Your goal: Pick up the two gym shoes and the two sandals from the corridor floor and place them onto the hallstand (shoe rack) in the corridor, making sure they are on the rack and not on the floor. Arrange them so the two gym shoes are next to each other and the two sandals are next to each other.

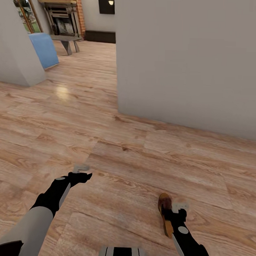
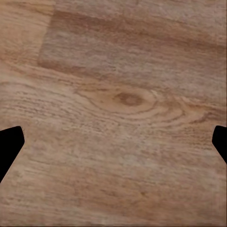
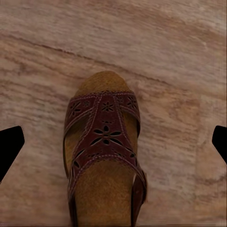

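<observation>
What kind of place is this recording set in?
Probably a home: a corridor opening onto a living room. Wood plank floor, a brick fireplace at the far end, and a brown leather sandal lying on the planks.

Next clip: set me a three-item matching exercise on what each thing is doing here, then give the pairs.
Things:
1. dark brown leather sandal with tan footbed
2. left gripper
3. blue upholstered seat

States:
A. open, above bare wood-grain plank floor
B. beside the grey wall corner, far off
C. on the floor, between the right gripper's open fingers

Pairs: 1-C, 2-A, 3-B
</observation>
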You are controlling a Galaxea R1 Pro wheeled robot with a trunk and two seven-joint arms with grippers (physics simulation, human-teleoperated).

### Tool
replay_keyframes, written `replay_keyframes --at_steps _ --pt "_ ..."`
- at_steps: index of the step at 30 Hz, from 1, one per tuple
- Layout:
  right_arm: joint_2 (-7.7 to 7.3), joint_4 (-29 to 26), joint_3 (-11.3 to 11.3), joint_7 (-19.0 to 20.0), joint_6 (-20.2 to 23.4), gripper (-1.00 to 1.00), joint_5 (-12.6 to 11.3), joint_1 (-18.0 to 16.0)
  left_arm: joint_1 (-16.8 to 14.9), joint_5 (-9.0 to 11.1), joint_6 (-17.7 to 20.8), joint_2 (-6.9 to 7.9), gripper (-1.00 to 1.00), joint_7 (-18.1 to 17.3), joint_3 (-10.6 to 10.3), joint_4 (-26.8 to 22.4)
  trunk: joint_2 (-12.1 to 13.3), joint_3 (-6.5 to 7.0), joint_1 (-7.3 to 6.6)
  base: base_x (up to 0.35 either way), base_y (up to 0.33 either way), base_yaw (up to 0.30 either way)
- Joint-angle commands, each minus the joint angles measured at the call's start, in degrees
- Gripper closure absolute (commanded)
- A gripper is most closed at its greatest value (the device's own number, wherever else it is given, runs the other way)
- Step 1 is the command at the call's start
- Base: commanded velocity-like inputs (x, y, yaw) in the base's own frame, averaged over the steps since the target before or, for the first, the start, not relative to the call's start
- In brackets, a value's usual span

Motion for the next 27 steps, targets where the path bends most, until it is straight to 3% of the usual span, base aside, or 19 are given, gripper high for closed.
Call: replay_keyframes --at_steps 1,27 --pt "0.07 0.05 -0.40 0.00 -0.20 -1.00 0.60 -0.04 -0.01 -0.58 0.24 -0.04 -1.00 -0.54 0.35 -0.09 -0.03 -0.36 0.01 0.000 0.000 0.083" --pt "-0.24 0.25 -0.59 -0.01 -0.41 -1.00 0.59 -0.04 -0.06 -0.54 0.24 -0.16 -1.00 -0.61 0.25 -0.08 -0.38 -8.43 0.68 0.000 0.000 0.079"
